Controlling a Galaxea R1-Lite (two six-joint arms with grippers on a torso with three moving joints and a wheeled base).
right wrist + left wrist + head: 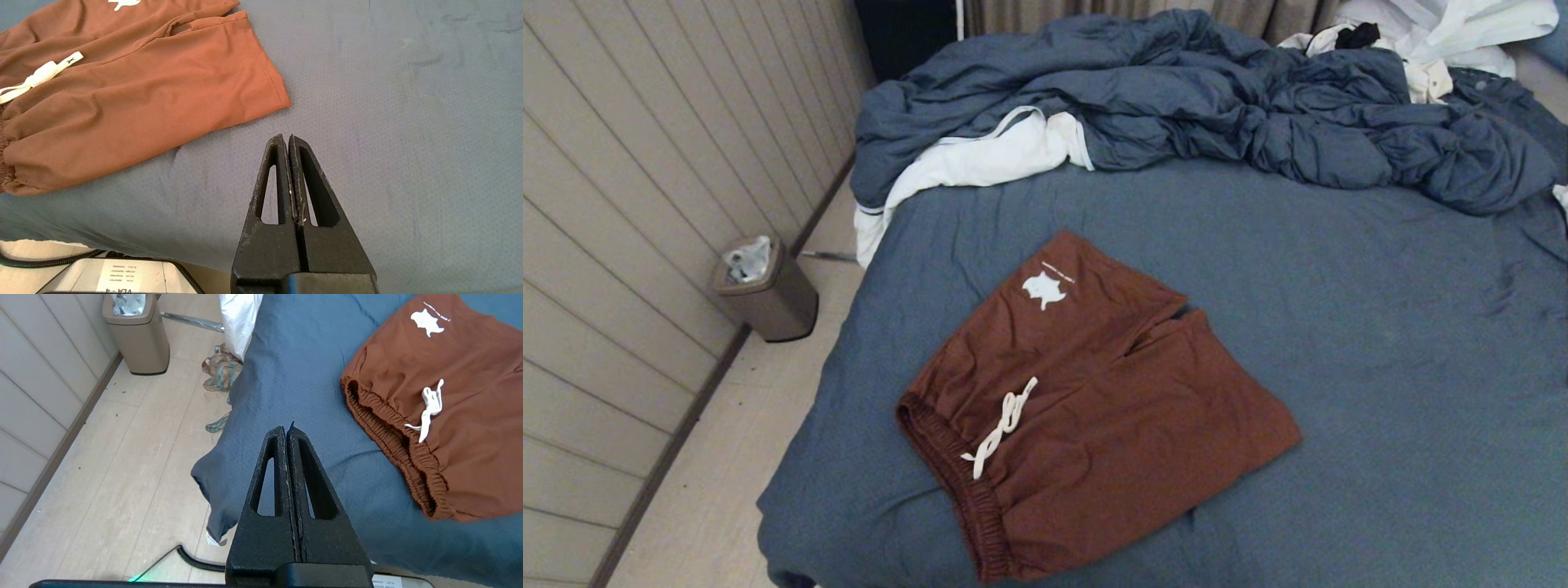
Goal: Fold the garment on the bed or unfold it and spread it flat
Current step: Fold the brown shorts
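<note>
Blue bed (1380, 343), brown shorts (1094, 392) spread flat

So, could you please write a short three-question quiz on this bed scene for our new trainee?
1. True or false: the garment already lies spread out on the bed.
2. Which is gripping cloth: (a) left gripper, (b) right gripper, (c) neither?
3. What white cord lies near the waistband?

Key: 1 true. 2 c; both are shut on nothing, off the garment. 3 the drawstring.

Soft matt cloth shorts (1094, 408) lie on the bed (1380, 367)'s fine-textured woven sheet.
</note>
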